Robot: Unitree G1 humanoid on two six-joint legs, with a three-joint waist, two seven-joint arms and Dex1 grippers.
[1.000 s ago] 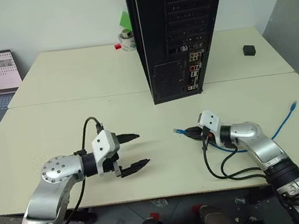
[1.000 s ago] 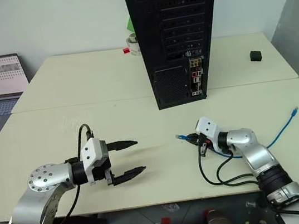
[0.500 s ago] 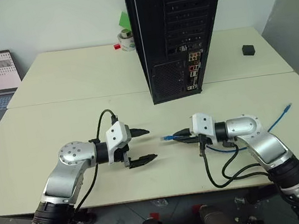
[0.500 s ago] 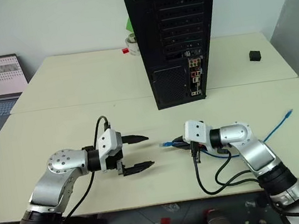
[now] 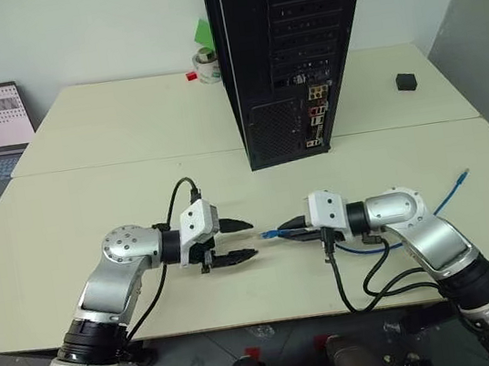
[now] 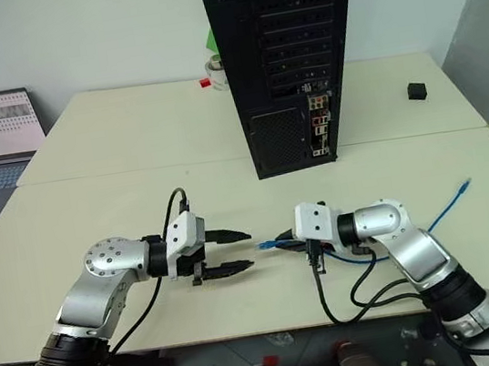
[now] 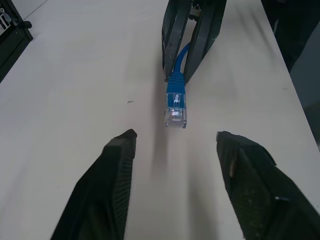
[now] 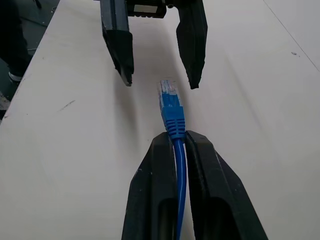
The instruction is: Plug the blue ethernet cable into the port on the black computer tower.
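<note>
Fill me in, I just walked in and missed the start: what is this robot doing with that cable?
The right pincer is shut on the blue ethernet cable just behind its plug, holding it above the table and pointing it at the left pincer. The left pincer's fingers are apart, with the plug tip just short of the gap, so this looks like a handover. The black computer tower stands behind, with nothing plugged in yet. The cable's other end lies on the table at the right.
</note>
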